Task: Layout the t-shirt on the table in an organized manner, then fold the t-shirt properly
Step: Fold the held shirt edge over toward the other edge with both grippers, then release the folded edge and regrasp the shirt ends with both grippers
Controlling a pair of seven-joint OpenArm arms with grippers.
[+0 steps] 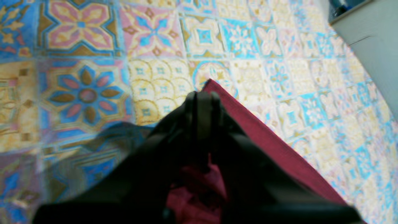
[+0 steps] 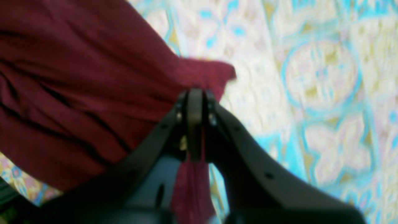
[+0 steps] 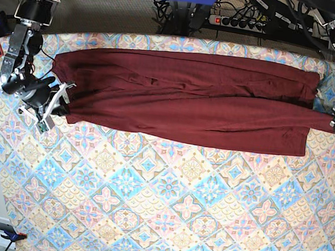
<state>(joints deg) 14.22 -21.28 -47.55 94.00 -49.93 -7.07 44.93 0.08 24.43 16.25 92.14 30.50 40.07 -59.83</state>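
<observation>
Left gripper (image 1: pixel 202 99): matte black fingers, smooth, tapering to narrow rounded tips; broad black housing behind. Right gripper (image 2: pixel 195 99): same black taper, small silver screws either side of the tips, round holes along one finger's flank, brass-coloured fitting low between the fingers. Base view: arms of black cylindrical links with silver-grey joint collars, white bracket plates at the wrists, black cabling near the shoulders.

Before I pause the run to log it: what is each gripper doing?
Left gripper: shut on the t-shirt, pinching an edge.
Right gripper: shut on the t-shirt, pinching a corner.
</observation>
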